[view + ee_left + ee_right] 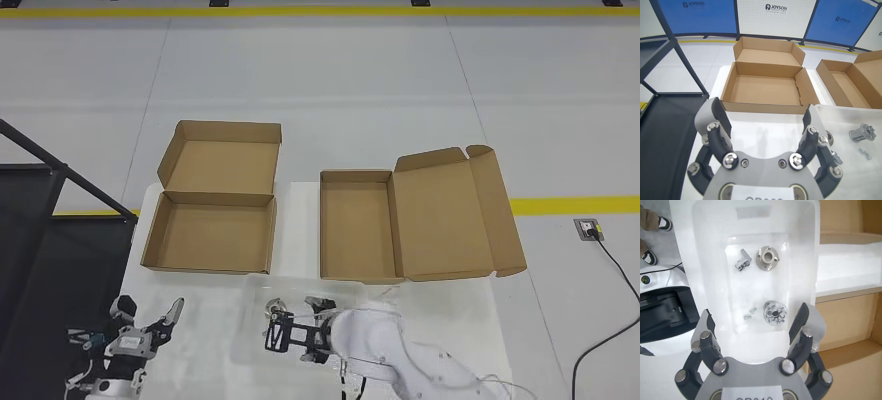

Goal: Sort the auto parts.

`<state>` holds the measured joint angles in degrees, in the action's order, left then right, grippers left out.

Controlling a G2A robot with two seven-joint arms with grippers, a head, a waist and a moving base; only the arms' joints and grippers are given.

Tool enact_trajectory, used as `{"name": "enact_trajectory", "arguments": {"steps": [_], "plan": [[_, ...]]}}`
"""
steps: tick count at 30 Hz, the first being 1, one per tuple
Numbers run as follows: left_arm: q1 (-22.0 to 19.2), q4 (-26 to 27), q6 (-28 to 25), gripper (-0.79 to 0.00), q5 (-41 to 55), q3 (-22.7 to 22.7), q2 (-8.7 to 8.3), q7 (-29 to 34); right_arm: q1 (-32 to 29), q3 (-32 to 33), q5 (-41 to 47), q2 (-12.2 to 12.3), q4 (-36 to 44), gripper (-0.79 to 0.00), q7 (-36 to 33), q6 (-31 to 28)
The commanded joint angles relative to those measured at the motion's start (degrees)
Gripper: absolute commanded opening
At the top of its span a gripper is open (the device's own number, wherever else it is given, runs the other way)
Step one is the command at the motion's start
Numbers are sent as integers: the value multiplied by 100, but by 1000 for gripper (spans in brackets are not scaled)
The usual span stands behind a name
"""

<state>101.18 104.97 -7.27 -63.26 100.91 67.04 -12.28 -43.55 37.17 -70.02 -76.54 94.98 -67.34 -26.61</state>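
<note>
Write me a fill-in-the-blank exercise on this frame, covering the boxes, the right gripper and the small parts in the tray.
Lids open, the left box and the right box are both ____ inside.
The right gripper hangs over the clear tray with its jaws ____.
Beside the toothed hub in the tray lie ____ small pins.
Missing words: empty; open; two.

Brown boxes [210,232]; silver-grey parts [767,257]; translucent white tray [802,256].
</note>
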Motion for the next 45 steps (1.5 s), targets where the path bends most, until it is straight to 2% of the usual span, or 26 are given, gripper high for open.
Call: {"name": "enact_trajectory", "arguments": {"steps": [1, 6, 11, 15, 19, 22, 23, 27, 32, 35, 36, 37, 45], "plan": [[17, 9, 15, 0, -13, -14, 9, -12, 82, -78, 22, -57, -249, 0, -72, 163], [35, 15, 44, 0, -192, -52, 22, -39, 185, -159, -205, -152, -682, 0, -77, 618], [19, 2, 38, 0, -220, -53, 35, -22, 230, -136, -237, -208, -951, 0, -6, 774], [6, -3, 44, 0, -248, -44, 44, -12, 274, -145, -272, -261, -1184, -31, 32, 872], [4, -10, 31, 0, -312, -42, 52, -16, 332, -176, -302, -321, -1416, -95, 150, 910], [0, -31, 28, 0, -338, -39, 58, -8, 390, -214, -329, -375, -1576, -172, 180, 951], [-4, -35, 37, 0, -335, -37, 62, -7, 407, -220, -341, -392, -1624, -237, 203, 974], [-18, -61, 38, 0, -346, -33, 71, 1, 467, -237, -397, -450, -1812, -382, 259, 1030], [-53, -81, 53, 0, -355, -36, 84, 22, 518, -244, -453, -511, -1957, -465, 280, 1040], [-73, -89, 59, 0, -361, -43, 92, 30, 531, -218, -485, -530, -1964, -619, 261, 1018], [-79, -93, 58, 0, -362, -45, 94, 37, 528, -197, -504, -530, -1901, -742, 258, 1011], [-87, -97, 62, 0, -367, -45, 96, 51, 506, -161, -502, -524, -1800, -785, 276, 992], [-166, -92, 101, 0, -416, -113, 118, 126, 68, 441, -465, -282, -196, -785, 186, 228]]}}
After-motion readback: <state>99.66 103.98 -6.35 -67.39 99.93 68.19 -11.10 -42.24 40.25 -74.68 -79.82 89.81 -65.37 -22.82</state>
